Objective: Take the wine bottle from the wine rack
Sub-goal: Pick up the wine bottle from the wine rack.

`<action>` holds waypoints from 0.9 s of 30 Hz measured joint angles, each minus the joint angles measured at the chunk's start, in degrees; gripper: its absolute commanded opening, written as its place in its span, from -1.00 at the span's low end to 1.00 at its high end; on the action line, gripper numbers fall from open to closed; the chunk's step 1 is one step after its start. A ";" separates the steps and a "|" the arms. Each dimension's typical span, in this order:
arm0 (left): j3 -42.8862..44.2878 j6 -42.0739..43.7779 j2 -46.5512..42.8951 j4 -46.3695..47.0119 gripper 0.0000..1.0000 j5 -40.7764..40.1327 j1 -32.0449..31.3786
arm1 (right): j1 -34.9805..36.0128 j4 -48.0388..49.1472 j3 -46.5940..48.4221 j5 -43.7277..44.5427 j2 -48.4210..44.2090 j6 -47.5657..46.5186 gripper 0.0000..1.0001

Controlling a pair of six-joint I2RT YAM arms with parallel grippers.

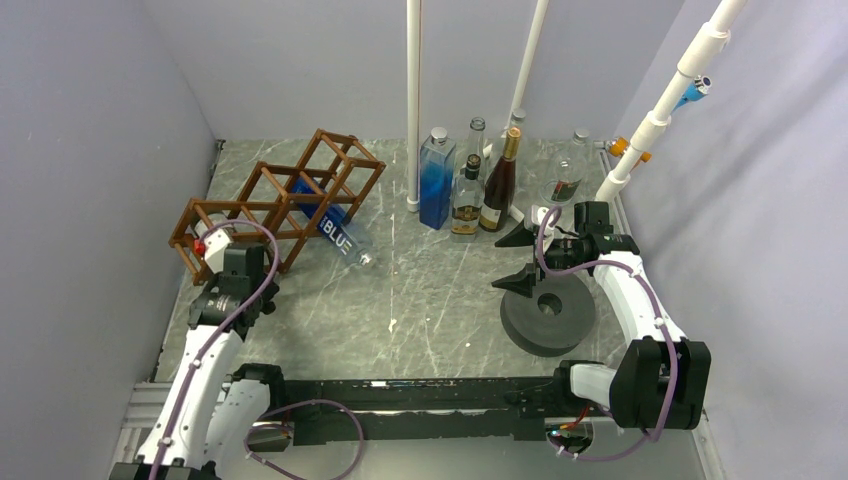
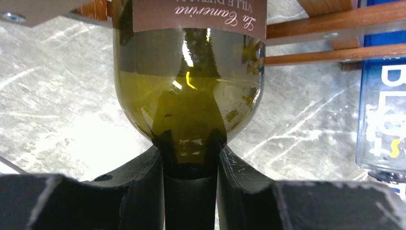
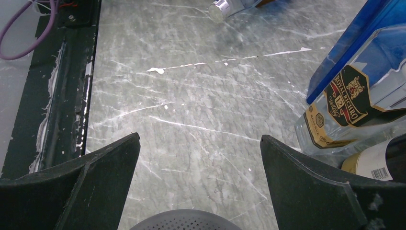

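The brown wooden wine rack stands at the far left; its sticks show in the left wrist view. A green wine bottle with a dark label lies in the rack's near-left cell, neck toward me. My left gripper is shut on its neck, fingers on both sides. In the top view the left gripper is at the rack's near-left end and hides the bottle. A blue bottle lies in a middle cell. My right gripper is open and empty, far from the rack.
Several upright bottles stand at the back centre, also in the right wrist view. A grey foam disc lies under the right gripper. White poles rise at the back. Walls close in left and right.
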 measured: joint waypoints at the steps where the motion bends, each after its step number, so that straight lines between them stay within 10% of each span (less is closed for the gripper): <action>1: 0.00 -0.24 -0.55 -0.55 -1.00 0.42 0.00 | 0.00 0.00 -0.02 0.00 0.00 -0.02 0.99; 27: 4.57 -8.24 -16.79 -18.60 -1.00 13.86 -0.15 | 0.00 -3.45 0.52 -0.15 0.00 -3.41 0.99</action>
